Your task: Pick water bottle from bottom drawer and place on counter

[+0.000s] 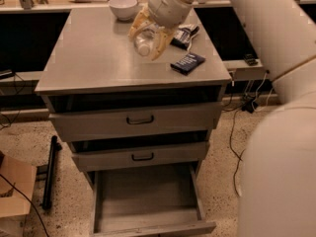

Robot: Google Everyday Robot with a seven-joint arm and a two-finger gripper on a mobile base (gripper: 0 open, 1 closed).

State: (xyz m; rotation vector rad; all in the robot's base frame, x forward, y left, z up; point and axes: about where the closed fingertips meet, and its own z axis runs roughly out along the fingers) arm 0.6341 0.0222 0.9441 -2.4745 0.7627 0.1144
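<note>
My gripper (146,38) is shut on the water bottle (144,41), a small clear plastic bottle held on its side, its white cap end pointing toward the camera. It hangs just above the middle of the counter (94,58), the grey metal top of the drawer cabinet. My white arm comes in from the upper right. The bottom drawer (148,201) is pulled open below, and its flat grey floor holds nothing.
A white bowl (123,7) stands at the counter's back. A dark snack bag (184,35) and a dark blue packet (187,63) lie to the right of the gripper. Two upper drawers with black handles (140,119) sit slightly open. A cardboard box (15,191) stands on the floor at left.
</note>
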